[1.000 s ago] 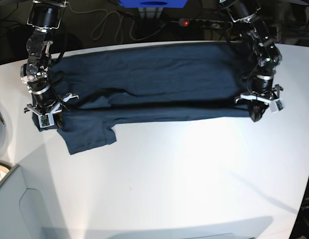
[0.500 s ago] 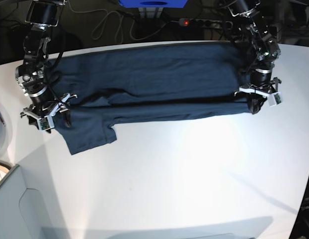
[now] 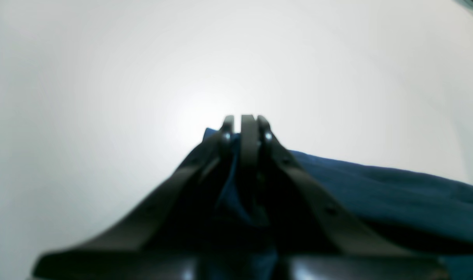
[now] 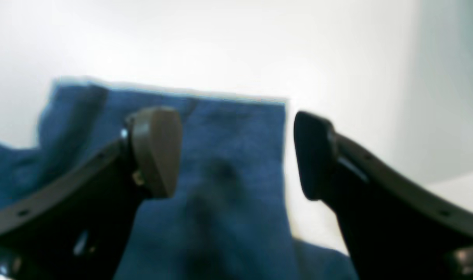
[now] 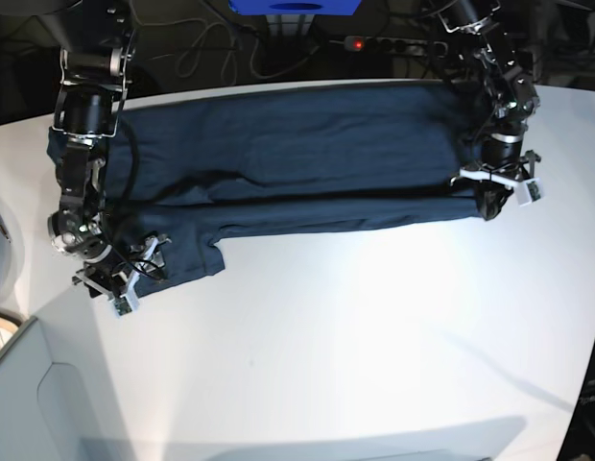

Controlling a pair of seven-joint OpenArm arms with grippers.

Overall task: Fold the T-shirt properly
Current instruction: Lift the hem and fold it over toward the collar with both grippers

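Left hand (image 3: 244,122): fingers pressed together, clenched on a fold of the T-shirt (image 3: 376,186); blue cloth shows between and behind the fingers in the left wrist view. In the base view this hand (image 5: 491,204) sits at the T-shirt's right end, at the front corner of the folded band.

Right hand (image 4: 236,155): released, fingers (image 4: 156,149) spread wide, nothing between them. It hangs over the sleeve; one finger is above the cloth, the other above bare desk (image 4: 220,46) just beside the sleeve's edge. Whether the fingertips touch the cloth cannot be told. In the base view this hand (image 5: 120,279) is at the T-shirt's left front corner, by the sleeve.

T-shirt (image 5: 297,154): dark navy, lying lengthwise across the far half of the white desk (image 5: 374,346), front long edge folded back over the body into a band. The left sleeve sticks out toward the front from that band. Cloth lies flat apart from soft creases near the sleeve and the right end of the front edge, which the left hand holds up off the desk.
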